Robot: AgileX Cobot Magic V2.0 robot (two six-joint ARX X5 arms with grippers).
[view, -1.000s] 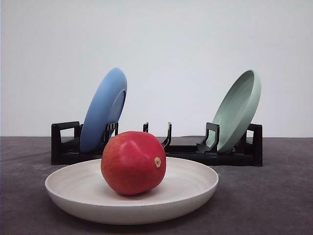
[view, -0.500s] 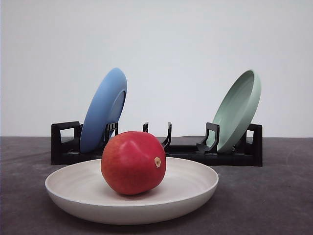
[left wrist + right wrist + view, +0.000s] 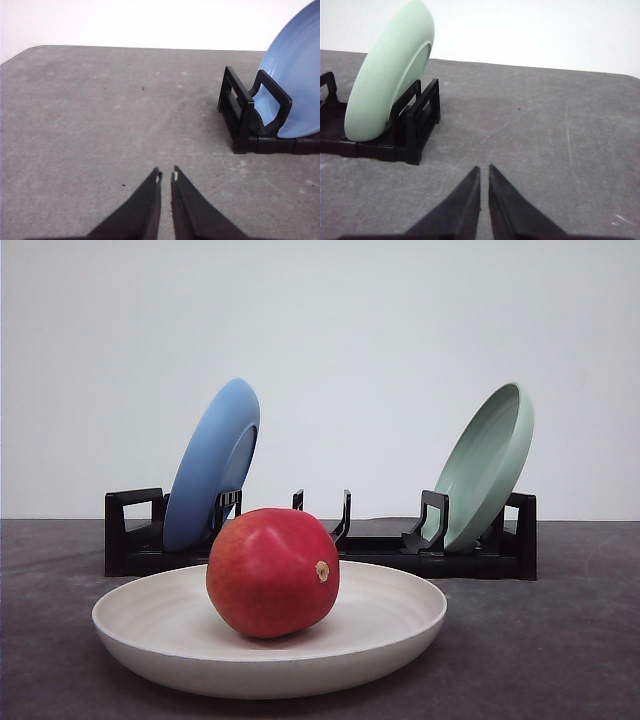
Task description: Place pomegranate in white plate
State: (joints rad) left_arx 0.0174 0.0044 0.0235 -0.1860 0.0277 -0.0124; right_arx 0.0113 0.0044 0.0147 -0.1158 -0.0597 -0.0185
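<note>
The glossy red pomegranate [image 3: 272, 572] rests inside the white plate [image 3: 400, 625], which lies flat on the grey table near the front. Its tan stem nub faces right. In the left wrist view my left gripper [image 3: 166, 176] is shut, with nothing between its black fingers, over bare table beside the rack's end. In the right wrist view my right gripper [image 3: 484, 168] is likewise shut and holds nothing, over bare table next to the other end of the rack.
Behind the white plate a black dish rack [image 3: 380, 550] spans the table. A blue plate [image 3: 212, 462] leans in its left slots and a pale green plate [image 3: 488, 465] in its right slots. The same blue plate [image 3: 297, 80] and green plate [image 3: 390, 75] appear in the wrist views.
</note>
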